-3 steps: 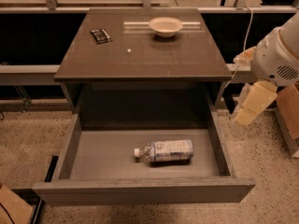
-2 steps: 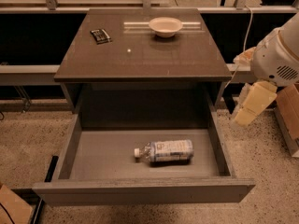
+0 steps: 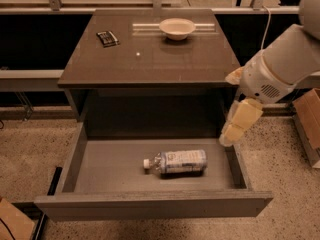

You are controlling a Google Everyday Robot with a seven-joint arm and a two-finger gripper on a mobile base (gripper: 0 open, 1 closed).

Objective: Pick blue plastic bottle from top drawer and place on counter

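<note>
Gripper hangs over the right wall of the open top drawer, holding nothing; it is wide open. Blue plastic bottle lies on its side inside the drawer, cap pointing left, apart from the gripper. Counter carries a white bowl.

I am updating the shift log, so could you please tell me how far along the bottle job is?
Done: the top drawer stands open. In hand: the gripper hangs by the drawer's right wall, apart from the blue plastic bottle, which lies on its side inside. Left: grasping the bottle, lifting it out and setting it on the counter, where a white bowl sits.
</note>
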